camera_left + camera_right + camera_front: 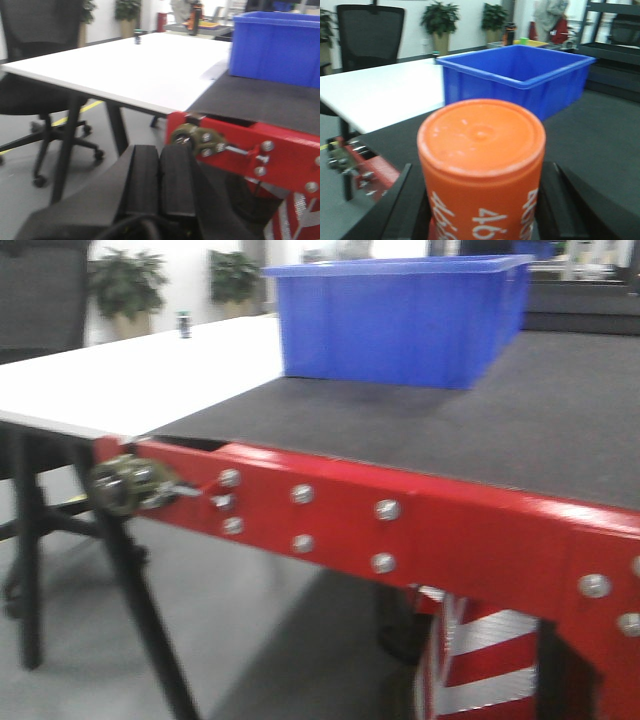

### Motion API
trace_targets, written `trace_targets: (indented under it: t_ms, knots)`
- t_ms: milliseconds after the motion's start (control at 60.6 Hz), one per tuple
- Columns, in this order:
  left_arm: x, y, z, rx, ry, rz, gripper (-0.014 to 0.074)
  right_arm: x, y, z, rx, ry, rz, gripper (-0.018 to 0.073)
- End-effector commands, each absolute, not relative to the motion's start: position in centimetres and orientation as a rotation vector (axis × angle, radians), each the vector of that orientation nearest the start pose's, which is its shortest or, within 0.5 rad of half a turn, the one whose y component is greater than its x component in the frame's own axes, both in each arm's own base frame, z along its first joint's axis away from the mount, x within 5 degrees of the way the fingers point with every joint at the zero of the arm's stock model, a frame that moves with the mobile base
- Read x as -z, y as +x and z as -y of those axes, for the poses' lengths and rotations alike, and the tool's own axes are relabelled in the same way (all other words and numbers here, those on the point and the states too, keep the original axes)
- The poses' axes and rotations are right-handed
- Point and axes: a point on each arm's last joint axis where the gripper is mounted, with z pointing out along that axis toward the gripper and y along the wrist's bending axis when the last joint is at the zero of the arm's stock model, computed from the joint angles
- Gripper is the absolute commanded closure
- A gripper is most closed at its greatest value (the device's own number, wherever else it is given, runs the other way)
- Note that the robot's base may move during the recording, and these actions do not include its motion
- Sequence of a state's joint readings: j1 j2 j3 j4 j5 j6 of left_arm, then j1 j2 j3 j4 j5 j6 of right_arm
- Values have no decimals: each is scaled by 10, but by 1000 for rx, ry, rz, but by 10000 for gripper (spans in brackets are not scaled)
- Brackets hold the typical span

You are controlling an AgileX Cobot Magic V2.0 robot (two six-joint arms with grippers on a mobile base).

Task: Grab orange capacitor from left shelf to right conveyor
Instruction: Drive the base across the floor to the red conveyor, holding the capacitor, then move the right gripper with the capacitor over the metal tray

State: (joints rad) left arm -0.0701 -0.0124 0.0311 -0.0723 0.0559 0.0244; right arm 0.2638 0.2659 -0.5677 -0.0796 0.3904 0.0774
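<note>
orange capacitor (481, 150) upright in the right tool's (481, 205) grip, fingers snug on either side

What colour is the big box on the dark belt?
The box is blue, best seen in the right wrist view.

A white rectangular worktop (125, 70) on black legs stands on a smooth grey floor (210, 640) marked with a yellow line (90, 107). A black mesh-backed office chair on castors (35, 55) sits beside it. Two leafy potted plants (439, 22) stand against the pale wall (413, 30) behind.
</note>
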Motion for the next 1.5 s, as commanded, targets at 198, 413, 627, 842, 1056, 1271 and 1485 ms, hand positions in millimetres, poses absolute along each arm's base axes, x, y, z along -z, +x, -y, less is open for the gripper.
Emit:
trace_targets:
  t_ms: [198,413,627,842,1056,1271,1485]
  knots:
    - [-208,55,4,96,13,-1459,723,-367,50,-11,-185,-179,-1452,417]
    - [-208,55,4,96,13,-1459,723,-367,50,-11,-185,-179,-1452,417]
    - [-208,55,4,96,13,-1459,723,-367,50,-11,-185,-179,-1452,417]
    - [-208,55,4,96,13,-1459,723,-367,50,-11,-185,-179,-1452,417]
    - [-208,55,4,96,13,-1459,723,-367,50,-11,-185,-179,-1452,417]
    - [-208,55,4,96,13,-1459,723,-367,50,-11,-185,-179,-1452,417]
    - [-208,55,4,96,13,-1459,723,-367,50,-11,-185,-179,-1452,417]
